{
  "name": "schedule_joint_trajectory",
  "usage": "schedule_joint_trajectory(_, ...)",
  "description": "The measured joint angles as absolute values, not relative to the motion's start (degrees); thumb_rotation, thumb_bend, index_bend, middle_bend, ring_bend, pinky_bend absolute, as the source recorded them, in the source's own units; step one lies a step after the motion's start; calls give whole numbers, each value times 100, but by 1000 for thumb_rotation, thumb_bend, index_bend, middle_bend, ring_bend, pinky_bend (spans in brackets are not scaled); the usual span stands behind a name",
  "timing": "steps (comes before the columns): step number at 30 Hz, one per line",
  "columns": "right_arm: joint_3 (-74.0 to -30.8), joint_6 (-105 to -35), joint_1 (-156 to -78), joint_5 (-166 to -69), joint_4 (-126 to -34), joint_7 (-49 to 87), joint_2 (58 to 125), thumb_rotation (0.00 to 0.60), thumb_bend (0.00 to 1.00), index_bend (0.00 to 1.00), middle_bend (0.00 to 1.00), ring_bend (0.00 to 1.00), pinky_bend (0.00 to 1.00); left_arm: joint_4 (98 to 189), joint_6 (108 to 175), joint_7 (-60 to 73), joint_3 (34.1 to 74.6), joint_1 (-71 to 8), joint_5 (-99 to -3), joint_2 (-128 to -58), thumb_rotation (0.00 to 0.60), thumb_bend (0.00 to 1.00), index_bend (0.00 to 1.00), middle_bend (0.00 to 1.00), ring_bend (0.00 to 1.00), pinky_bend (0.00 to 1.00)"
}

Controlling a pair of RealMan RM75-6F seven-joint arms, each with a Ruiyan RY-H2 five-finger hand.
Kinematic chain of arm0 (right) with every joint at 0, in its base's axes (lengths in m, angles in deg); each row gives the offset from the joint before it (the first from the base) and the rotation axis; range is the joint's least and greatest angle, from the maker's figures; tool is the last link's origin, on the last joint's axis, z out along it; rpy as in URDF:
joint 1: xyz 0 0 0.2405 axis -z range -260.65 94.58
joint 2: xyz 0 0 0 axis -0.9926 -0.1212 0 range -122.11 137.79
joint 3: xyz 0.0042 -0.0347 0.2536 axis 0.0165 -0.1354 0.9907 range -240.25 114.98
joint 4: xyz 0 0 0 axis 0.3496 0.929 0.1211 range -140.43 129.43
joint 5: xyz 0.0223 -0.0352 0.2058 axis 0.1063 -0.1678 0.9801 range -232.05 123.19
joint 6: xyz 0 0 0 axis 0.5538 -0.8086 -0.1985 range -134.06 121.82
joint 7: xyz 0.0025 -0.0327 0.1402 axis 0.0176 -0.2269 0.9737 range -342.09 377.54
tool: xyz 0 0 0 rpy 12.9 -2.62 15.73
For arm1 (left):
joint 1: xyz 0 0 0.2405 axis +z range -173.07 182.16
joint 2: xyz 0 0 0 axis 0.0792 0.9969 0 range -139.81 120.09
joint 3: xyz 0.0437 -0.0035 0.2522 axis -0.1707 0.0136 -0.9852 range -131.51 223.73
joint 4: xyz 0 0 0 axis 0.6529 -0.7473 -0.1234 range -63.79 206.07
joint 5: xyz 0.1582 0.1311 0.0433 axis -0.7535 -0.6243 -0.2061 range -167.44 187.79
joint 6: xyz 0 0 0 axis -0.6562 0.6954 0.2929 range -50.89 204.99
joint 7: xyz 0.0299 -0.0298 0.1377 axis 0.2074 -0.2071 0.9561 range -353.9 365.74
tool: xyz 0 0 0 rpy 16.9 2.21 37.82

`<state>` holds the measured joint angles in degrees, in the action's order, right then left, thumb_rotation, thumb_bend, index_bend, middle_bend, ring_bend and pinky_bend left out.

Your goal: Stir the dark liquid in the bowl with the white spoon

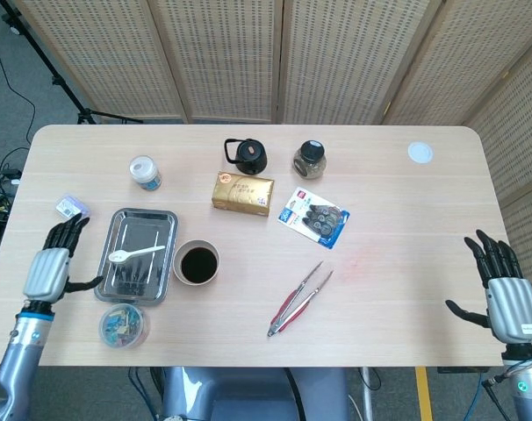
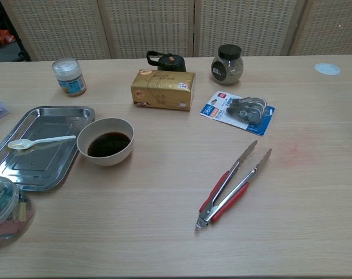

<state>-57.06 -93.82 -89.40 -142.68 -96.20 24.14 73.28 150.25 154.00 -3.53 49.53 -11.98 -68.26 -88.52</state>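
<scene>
Far left of the head view: left robot hand spread wide, holding nothing, just off the left rim of the metal tray, out of the chest view altogether. Immediately right of it, on the tray, the white spoon, bowl end toward the hand, handle running right and slightly up toward the bowl of dark liquid; long axis close to horizontal in the frame, so probably a reach rightward over the rim for the bowl end, or further across for the handle. Left robot hand by far the nearer; right one well apart. Lower left, a clear tub of coloured bits below the tray. Centre: gold box, red-handled tongs. Far right, lower edge: right robot hand also wide and empty, over the corner of the pale wooden desk. Behind, woven folding screens, grey floor.
</scene>
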Motion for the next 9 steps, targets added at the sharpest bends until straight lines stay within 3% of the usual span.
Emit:
schedule_joint_trajectory(5,-5678,-9558,-8888,-14349,-9580,2193,7398,600,0,0,0,0,0,16085,16070,478,4700,-537,-6794,-8020,600,51,0,0,0,0)
schedule_joint_trajectory(9,-5685,-9546,-8882,-14335,-9590,2184,7398,600,0,0,0,0,0,16339,16286,646,4533,-232,-6805,-7694,600,62,0,0,0,0)
